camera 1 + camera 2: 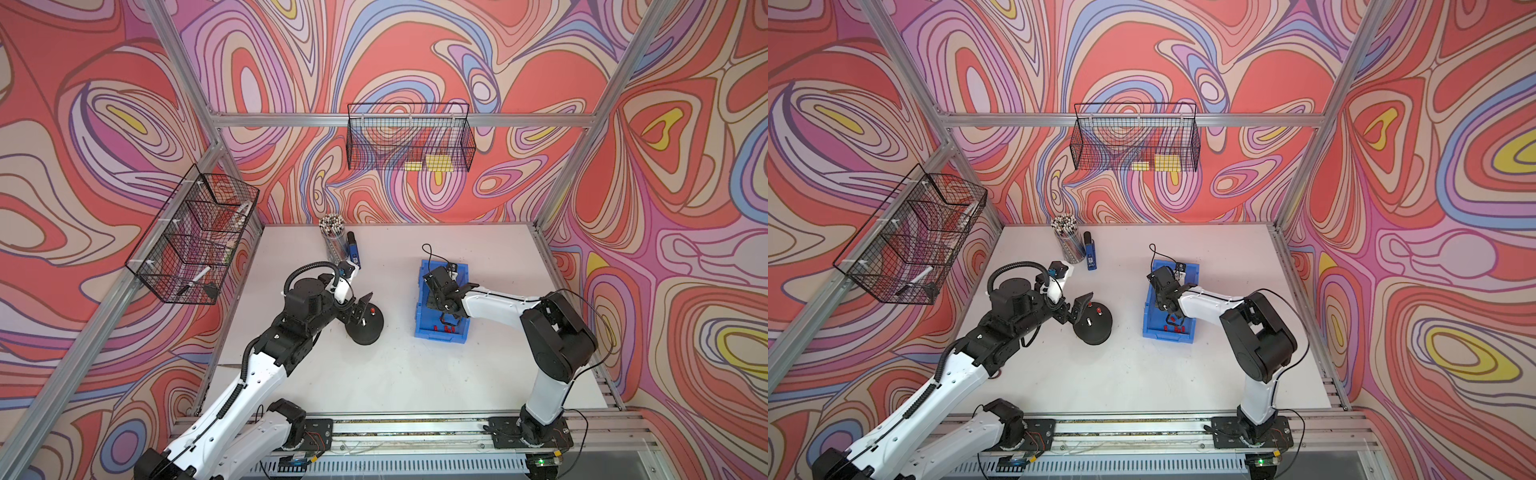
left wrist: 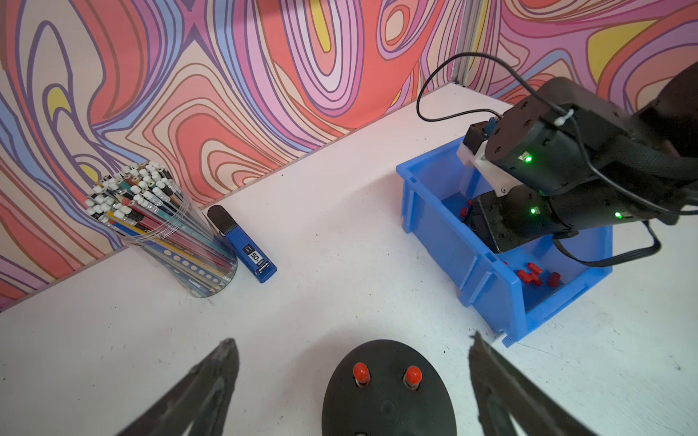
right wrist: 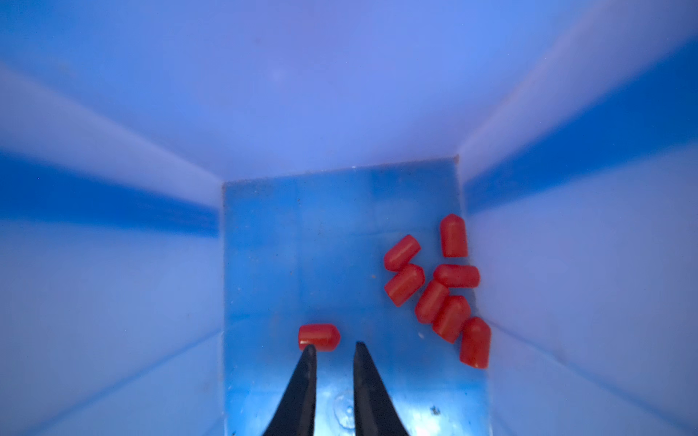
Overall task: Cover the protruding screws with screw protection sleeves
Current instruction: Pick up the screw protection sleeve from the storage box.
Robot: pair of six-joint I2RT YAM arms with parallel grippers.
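The black dome base stands on the white table, and two of its protruding screws wear red screw protection sleeves. In both top views one bare silvery stud stands beside a capped one. My left gripper is open wide, with its fingers held clear of the base and touching nothing. My right gripper reaches down into the blue bin. Its jaws stand narrowly apart with nothing between them. One fingertip is close to a lone sleeve. Several more sleeves lie clustered by the bin wall.
The blue bin sits right of the base. A clear cup of pencils and a small blue case stand near the back wall. Wire baskets hang on the back wall and on the left wall.
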